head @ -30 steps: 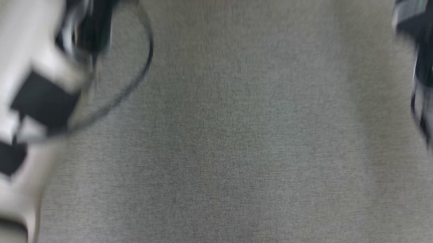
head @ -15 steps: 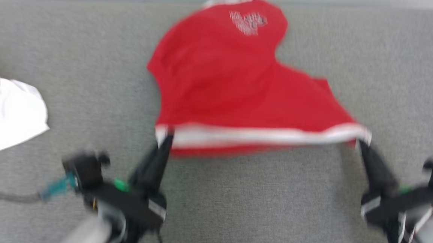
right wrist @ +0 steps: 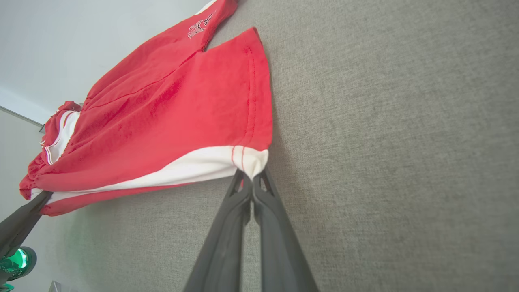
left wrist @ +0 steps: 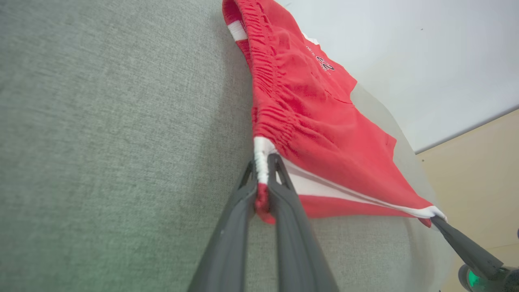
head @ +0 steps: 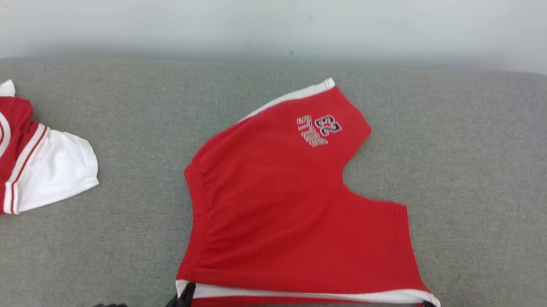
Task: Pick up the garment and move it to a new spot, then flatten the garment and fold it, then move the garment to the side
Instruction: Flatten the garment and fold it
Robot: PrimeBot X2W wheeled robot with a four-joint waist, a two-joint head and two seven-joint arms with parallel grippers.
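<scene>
One pair of red shorts [head: 274,210], held at two corners.
My left end effector [left wrist: 262,170] and right end effector [right wrist: 252,176] each pinch one corner of the white-striped near edge. The shorts lie mid-way along the grey surface [head: 480,185], with one jersey [head: 16,166] well apart at my left and open cloth to my right.

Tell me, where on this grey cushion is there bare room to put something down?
Bare grey fabric cushion lies right of the red shorts with white stripes, out to its rounded corner, and between shorts and the red-and-white jersey. The jersey crowds the left; the left gripper and right gripper crowd the near edge.
</scene>
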